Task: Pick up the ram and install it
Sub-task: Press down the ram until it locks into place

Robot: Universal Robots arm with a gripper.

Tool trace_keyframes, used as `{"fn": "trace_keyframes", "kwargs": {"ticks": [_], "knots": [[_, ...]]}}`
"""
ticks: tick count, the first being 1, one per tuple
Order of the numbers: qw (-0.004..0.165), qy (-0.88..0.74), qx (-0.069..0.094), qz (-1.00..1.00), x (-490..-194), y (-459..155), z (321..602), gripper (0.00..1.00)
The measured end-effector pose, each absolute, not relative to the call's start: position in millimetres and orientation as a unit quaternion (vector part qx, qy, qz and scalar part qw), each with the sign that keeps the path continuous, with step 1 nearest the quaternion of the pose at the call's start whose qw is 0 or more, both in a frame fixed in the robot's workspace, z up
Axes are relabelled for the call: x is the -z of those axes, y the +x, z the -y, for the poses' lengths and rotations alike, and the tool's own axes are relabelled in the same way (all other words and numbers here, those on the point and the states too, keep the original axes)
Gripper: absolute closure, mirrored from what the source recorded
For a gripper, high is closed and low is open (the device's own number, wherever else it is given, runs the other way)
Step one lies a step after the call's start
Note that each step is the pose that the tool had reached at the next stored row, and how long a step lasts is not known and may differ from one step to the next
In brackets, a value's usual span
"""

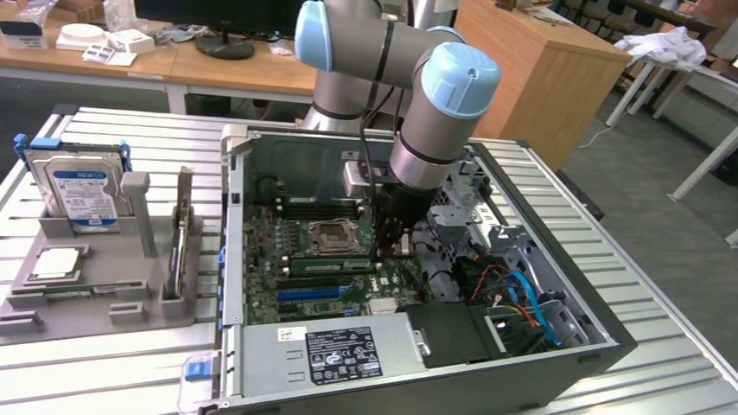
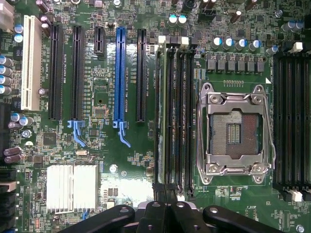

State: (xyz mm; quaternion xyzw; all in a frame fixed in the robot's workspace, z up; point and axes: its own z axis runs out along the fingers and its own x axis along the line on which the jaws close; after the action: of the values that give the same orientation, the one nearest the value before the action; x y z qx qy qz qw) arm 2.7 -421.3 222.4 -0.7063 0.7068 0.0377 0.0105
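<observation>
1. The gripper [image 2: 165, 209] is nearest the wrist camera, its fingers clenched together and grasping nothing that I can make out.
2. The ram [image 2: 162, 116] seems to stand edge-on in the outer memory slot, directly under the fingertips; in the exterior view it is the green strip [image 1: 328, 264] beside the gripper [image 1: 390, 246].
3. Whether both end latches have closed is hard to tell.
4. Risk: pressure near one end could tilt the ram, leaving it half seated.
5. Risk: a sideways slip could drive the fingers toward the open socket [image 2: 234, 131] and bend its pins.
</observation>
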Motion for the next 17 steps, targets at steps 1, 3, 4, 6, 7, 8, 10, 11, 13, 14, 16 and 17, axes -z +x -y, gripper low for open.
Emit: {"fn": "trace_keyframes", "kwargs": {"ticks": [1,3,4,6,7,8,10,11,13,14,16,17], "knots": [[0.011,-0.706,-0.038,-0.707,-222.4,2.7,421.3,0.89],[0.011,-0.706,-0.038,-0.707,-221.4,2.7,421.4,0.89],[0.011,-0.706,-0.038,-0.707,-221.4,2.7,421.4,0.89],[0.011,-0.706,-0.038,-0.707,-221.3,2.7,421.4,0.89],[0.011,-0.706,-0.038,-0.707,-221.3,2.7,421.4,0.89],[0.011,-0.706,-0.038,-0.707,-221.3,2.7,421.4,0.89],[0.011,-0.706,-0.038,-0.707,-221.5,2.7,421.3,0.89],[0.012,-0.706,-0.038,-0.707,-222.1,2.8,421.3,0.89],[0.011,-0.706,-0.038,-0.707,-225.7,2.7,421.3,0.89],[0.011,-0.706,-0.038,-0.707,-227.8,2.7,421.4,0.89],[0.011,-0.706,-0.038,-0.707,-231.5,2.7,421.4,0.89],[0.011,-0.706,-0.038,-0.707,-233.4,2.8,421.4,0.89]]}}
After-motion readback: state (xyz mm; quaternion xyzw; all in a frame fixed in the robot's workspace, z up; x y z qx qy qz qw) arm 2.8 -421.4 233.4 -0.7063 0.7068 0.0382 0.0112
